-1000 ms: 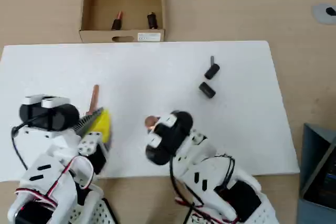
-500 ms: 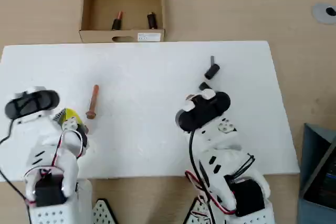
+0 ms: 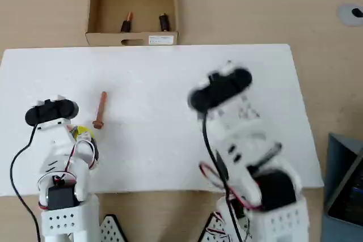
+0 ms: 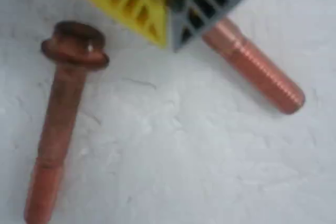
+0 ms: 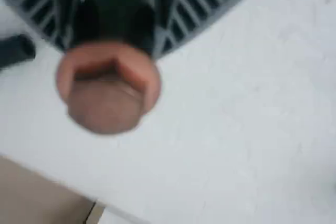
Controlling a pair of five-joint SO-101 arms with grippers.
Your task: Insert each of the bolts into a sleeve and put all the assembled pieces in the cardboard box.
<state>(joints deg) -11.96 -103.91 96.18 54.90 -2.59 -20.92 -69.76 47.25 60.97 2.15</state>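
We are seeing the right gripper (image 5: pixel 113 38) clamping a black sleeve (image 5: pixel 118 6) with a bolt head (image 5: pixel 107 93) poking out, well apart from the cardboard box (image 3: pixel 131 39). The left gripper (image 4: pixel 169 35) is pinching a second bolt (image 4: pixel 252 72). A loose bolt (image 4: pixel 58 129) is lying beside it on the white mat (image 3: pixel 147 72), toward the cardboard box.

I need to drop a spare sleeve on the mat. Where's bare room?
Bare: the mat between the loose bolt and the right arm, and its strip bordering the cardboard box. Crowded around the left fingers.
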